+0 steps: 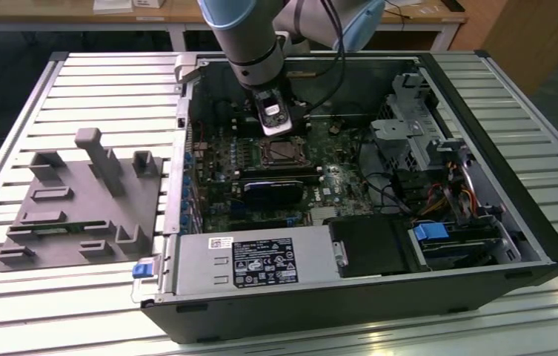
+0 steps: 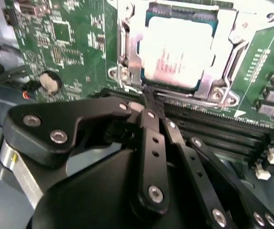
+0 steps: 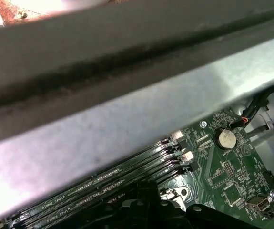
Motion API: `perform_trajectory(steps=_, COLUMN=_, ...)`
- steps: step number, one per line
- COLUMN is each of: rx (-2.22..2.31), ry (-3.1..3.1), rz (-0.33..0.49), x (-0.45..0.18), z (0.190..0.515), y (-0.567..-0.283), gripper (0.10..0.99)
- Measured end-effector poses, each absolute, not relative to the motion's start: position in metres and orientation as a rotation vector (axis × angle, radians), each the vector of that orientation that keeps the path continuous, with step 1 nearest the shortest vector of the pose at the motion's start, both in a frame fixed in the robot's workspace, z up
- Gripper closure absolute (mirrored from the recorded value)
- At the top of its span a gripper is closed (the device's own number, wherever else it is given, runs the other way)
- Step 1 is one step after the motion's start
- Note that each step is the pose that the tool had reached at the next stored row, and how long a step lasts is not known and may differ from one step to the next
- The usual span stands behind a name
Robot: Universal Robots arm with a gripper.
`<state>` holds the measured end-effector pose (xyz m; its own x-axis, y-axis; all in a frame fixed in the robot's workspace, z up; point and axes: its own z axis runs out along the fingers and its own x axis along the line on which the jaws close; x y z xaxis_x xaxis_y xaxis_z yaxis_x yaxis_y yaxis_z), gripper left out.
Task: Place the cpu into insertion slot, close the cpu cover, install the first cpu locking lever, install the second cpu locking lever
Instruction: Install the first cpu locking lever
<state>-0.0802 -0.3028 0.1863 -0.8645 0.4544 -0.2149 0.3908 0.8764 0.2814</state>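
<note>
So my gripper (image 2: pixel 149 101) has its two black fingers pressed together at the tips. If there's something thin pinched in there I honestly can't tell, but nothing bigger is being carried. In the second wrist view the tips are right at the edge of the insertion slot (image 1: pixel 263 153), on the side that faces the long black memory slots (image 2: pixel 208 126), basically over the seam between the two. Straight ahead of the tips is the cpu (image 2: pixel 175 50), lying flat inside the slot with its pale metal top up. The cpu cover (image 2: pixel 127 52) looks to be down around it, with the silvery frame showing on every side of the chip. Along the slot edge nearest my tips there's what I take to be a thin locking lever (image 2: pixel 198 101), and its long axis runs parallel to the memory slots, so crosswise to the way my fingers point. I can't make out whether it's hooked down. Moving away from the slot, the memory slots sit under my finger links, and the round coin battery (image 2: pixel 48 82) is off to one side on the green board, clear of the tips. In the exterior view the arm drops into the open case from the far side of the slot, with a drive cage (image 1: pixel 407 126) toward the exterior view's right and the power supply (image 1: pixel 249 259) on the near side. The grey fixture tray (image 1: pixel 81 200) is outside the case, well apart from the slot. The case wall (image 3: pixel 127 119) looms close in the first wrist view, so there isn't much room behind me.
</note>
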Motion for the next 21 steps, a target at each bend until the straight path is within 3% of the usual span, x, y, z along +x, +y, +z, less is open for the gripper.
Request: perform_trajectory(steps=21, rx=0.633, ry=2.772, rz=0.307, x=-0.080, z=0.206, y=-0.303, gripper=0.980)
